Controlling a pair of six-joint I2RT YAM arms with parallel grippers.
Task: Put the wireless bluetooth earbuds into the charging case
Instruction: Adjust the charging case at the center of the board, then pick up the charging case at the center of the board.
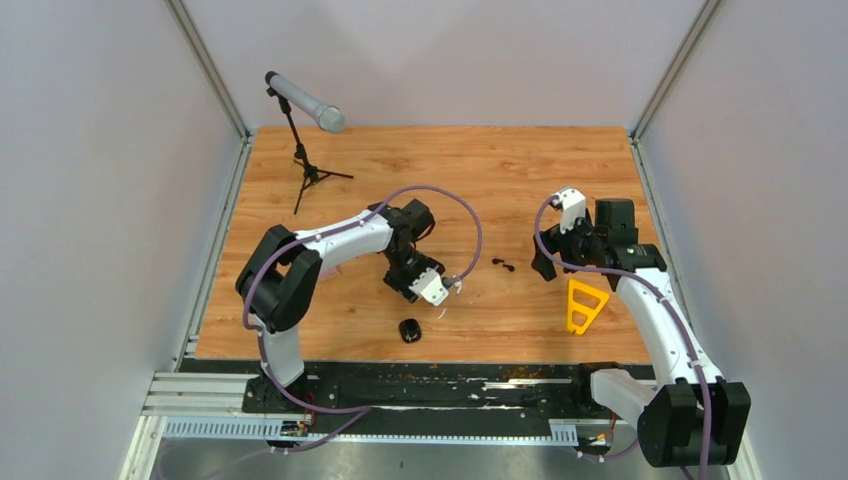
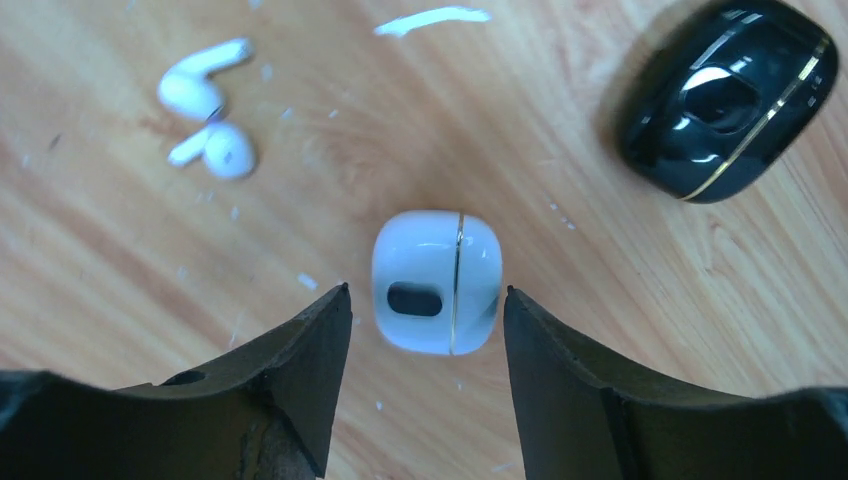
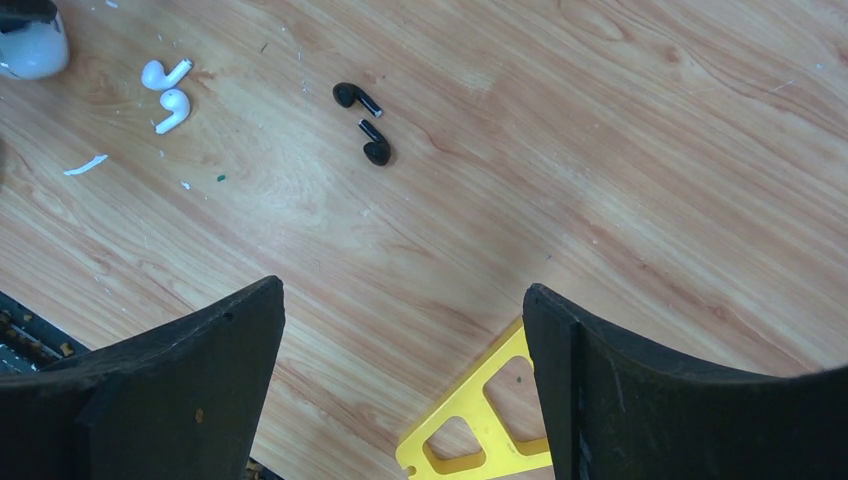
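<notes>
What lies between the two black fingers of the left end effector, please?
A small rounded white plastic charging case with a gold seam, closed, on the wooden table; the left wrist view shows it framed by the left end effector's fingers.

walls (image 1: pixel 100 150): plain pale grey | table (image 1: pixel 520 170): light wood grain | corner posts (image 1: pixel 209 70): aluminium | light: even

The left arm (image 1: pixel 330 240) rises from its base at seven o'clock, elbow folded, and bends in towards the centre. Its left gripper (image 2: pixel 426 292) points down, fingers (image 2: pixel 300 380) moderately parted. The right arm (image 1: pixel 650 310) runs from five o'clock up to three o'clock. The right gripper (image 3: pixel 402 290) hangs above the surface with its fingers (image 3: pixel 180 390) spread wide.
</notes>
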